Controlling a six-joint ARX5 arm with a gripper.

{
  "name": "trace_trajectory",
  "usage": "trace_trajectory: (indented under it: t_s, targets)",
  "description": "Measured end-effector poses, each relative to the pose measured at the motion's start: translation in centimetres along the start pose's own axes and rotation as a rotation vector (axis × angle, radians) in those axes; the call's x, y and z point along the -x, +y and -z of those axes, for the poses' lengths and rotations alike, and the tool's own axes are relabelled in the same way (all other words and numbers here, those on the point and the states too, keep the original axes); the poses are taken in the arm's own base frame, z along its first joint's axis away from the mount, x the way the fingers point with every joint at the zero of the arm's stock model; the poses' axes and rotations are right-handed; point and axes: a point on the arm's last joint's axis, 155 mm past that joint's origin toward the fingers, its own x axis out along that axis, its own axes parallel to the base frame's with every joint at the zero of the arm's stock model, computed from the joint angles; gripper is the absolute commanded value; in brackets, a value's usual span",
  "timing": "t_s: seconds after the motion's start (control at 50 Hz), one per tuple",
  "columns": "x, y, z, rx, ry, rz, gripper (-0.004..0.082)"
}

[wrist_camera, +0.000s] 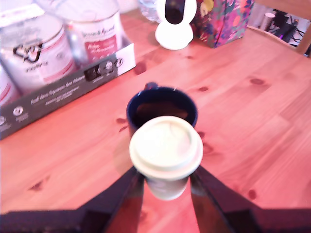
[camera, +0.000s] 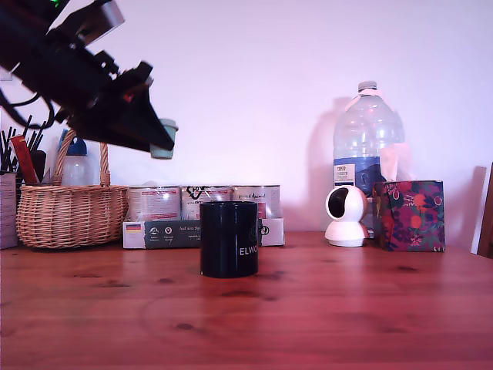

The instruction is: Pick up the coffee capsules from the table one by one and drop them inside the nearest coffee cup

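Pinched between our two dark jaws is a coffee capsule (wrist_camera: 166, 154), gripped by its tapered body with its wide pale rim facing the wrist camera; our gripper (wrist_camera: 166, 187) is closed on it from both sides. In the exterior view the same capsule (camera: 163, 138) looks grey-green and pokes out at the tip of the gripper (camera: 160, 141), held high in the air, well above the table (camera: 347, 308).

Our arm (camera: 73, 73) comes in from the upper corner at the exterior view's left and slopes downward toward the exterior view's right, so the gripper hangs tilted, not vertical. It sits above the row of silver tins (camera: 202, 202) and to the exterior view's left of the coffee cup (camera: 229, 239), well apart from it in height.

Through the wrist view we see the cup (wrist_camera: 162, 109) just beyond the held capsule, its dark opening partly covered by the capsule's rim. The black cup stands upright on the table, in front of the tins and their grey tray (camera: 162, 233), showing white letters low on its side.

Toward the table's back edge we also see a wicker basket (camera: 69, 214), a white camera (camera: 346, 216), a large water bottle (camera: 367, 142) and a patterned box (camera: 408, 216).
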Motion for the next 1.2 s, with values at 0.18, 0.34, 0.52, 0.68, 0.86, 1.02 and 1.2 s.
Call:
trace_trajectory:
  t_s: [0.18, 0.34, 0.52, 0.68, 0.86, 1.02, 1.2]
  targets:
    - [-1.8, 0.1, -1.1, -0.010, 0.024, 0.005, 0.0110]
    - [-4.0, 0.3, -0.6, -0.011, 0.074, 0.012, 0.0110]
    - [-6.1, 0.3, -1.3, -0.019, 0.109, 0.022, 0.0110]
    - [-7.2, 0.1, -3.7, -0.033, 0.098, 0.031, 0.0110]
    - [-8.5, 0.1, -4.7, -0.052, 0.105, 0.030, 0.0110]
    - [-9.7, 0.2, -3.4, -0.042, 0.156, 0.035, 0.0110]
    - [-10.5, 0.1, -2.1, -0.035, 0.193, 0.040, 0.0110]
